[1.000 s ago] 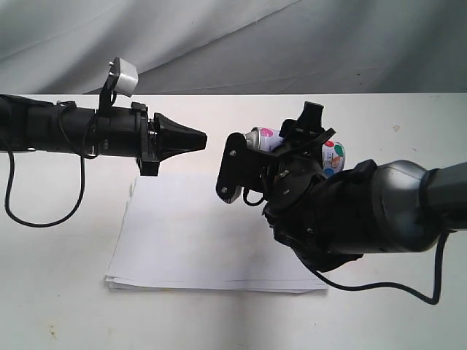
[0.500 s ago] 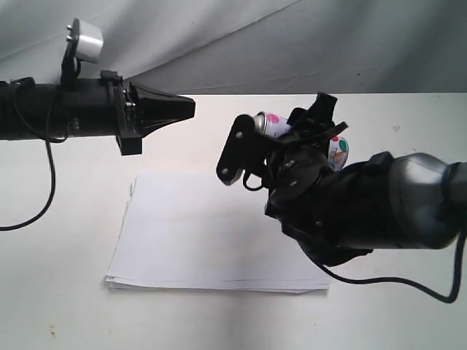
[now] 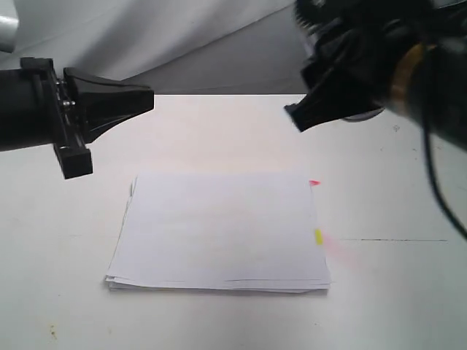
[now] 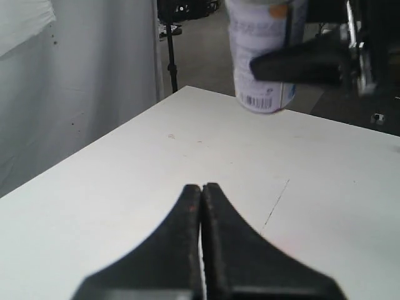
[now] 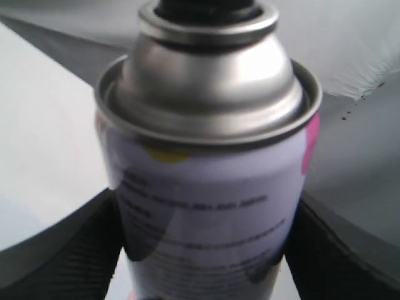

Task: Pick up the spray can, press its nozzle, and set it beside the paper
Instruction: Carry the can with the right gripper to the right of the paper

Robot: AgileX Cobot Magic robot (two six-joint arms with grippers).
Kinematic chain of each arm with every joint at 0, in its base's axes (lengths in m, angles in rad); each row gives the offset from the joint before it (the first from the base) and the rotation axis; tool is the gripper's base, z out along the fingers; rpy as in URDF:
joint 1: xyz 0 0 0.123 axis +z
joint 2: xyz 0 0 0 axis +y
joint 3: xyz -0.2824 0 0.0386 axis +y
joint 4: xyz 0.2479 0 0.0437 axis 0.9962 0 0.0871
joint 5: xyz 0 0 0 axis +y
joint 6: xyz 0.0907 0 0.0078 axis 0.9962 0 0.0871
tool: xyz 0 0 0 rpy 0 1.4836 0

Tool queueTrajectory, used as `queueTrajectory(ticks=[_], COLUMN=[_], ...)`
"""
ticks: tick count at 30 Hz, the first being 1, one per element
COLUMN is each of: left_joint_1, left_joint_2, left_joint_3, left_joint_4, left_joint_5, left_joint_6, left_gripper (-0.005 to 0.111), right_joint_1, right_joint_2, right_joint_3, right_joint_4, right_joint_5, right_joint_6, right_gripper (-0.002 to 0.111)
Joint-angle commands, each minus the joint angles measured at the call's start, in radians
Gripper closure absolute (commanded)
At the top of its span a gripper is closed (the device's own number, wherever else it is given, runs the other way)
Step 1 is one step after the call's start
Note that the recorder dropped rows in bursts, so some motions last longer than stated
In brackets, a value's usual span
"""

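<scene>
The spray can (image 5: 206, 187), silver-shouldered with a printed label, sits upright between the two black fingers (image 5: 62, 250) of my right gripper (image 5: 206, 256), which is shut on its body. The black nozzle (image 5: 206, 7) is cut off by the frame edge. In the left wrist view the spray can (image 4: 262, 56) hangs well above the table, held by a dark finger (image 4: 300, 62). In the exterior view the blurred right arm (image 3: 379, 65) hides the can. My left gripper (image 3: 149, 98) is shut and empty, pointing toward the can from a distance. The paper (image 3: 219, 230) lies flat below, with pink and yellow tabs (image 3: 318, 235).
The white table (image 3: 394, 292) carries a thin dark line (image 3: 394, 239) to the right of the paper. A grey cloth backdrop (image 3: 219, 44) hangs behind the far table edge. A dark stand (image 4: 170, 50) is beyond the table in the left wrist view.
The right arm has lifted the can up and to the right, uncovering the paper's right side and tabs. The left gripper has drawn back to the left.
</scene>
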Motion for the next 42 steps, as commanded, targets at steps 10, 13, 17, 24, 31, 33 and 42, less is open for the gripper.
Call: queueTrajectory(ticks=[10,13,17,24,31,33,42], left_joint_1=[0.001,0.001,0.001,0.001,0.001,0.001,0.001], left_joint_2=[-0.42,-0.525,-0.634,-0.751,-0.761,-0.761,-0.761], left_joint_3=[0.173,0.203,0.242,0.293,0.326,0.328,0.328], left_joint_4=[-0.017,-0.017,-0.017,-0.017,-0.017,-0.017,-0.017], left_joint_5=[-0.201,-0.291,-0.403,-0.565,-0.674,-0.682,-0.682], left_joint_6=[-0.157,-0.205,-0.247,-0.327,-0.376,-0.381,-0.394], left_gripper=[0.107,0.107,0.107,0.107,0.107,0.107,0.107], right_joint_1=[0.002,0.002,0.002,0.002,0.0,0.0,-0.076], right_joint_2=[-0.536,-0.567,-0.561,-0.447,-0.293,-0.254,-0.169], right_joint_3=[0.283,0.31,0.33,0.334,0.334,0.334,0.334], right_joint_4=[0.13,0.13,0.115,-0.044,-0.309,-0.328,-0.328], right_joint_5=[-0.061,-0.079,-0.115,-0.117,-0.067,-0.032,0.008], right_joint_6=[0.084,0.126,0.182,0.324,0.614,0.687,0.733], right_gripper=[0.108,0.108,0.108,0.108,0.108,0.108,0.108])
